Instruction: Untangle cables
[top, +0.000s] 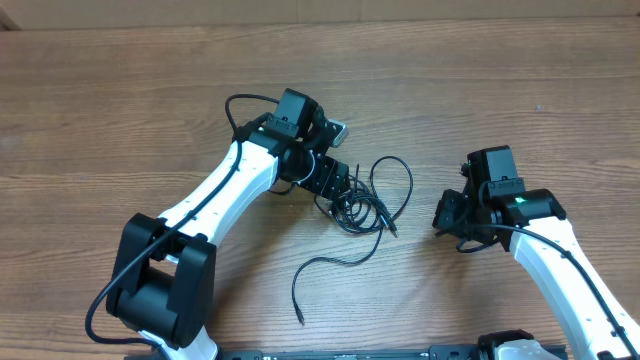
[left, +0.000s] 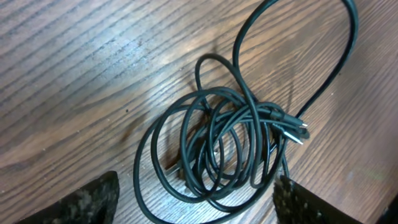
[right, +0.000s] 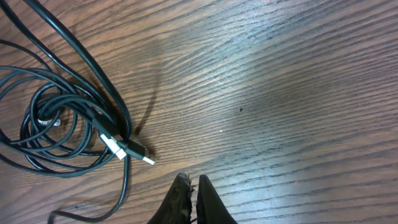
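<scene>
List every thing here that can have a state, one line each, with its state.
cables: tangled in one loose coil, lying on the table, not held.
connector plugs: unplugged, lying at the coil's edge.
left gripper: open, over the coil.
right gripper: shut, empty, apart from the cables.

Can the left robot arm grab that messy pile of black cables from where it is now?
Probably yes. The left gripper hangs right over the tangled cables, with its fingers spread wide on either side of the coil, and nothing lies in between.
</scene>
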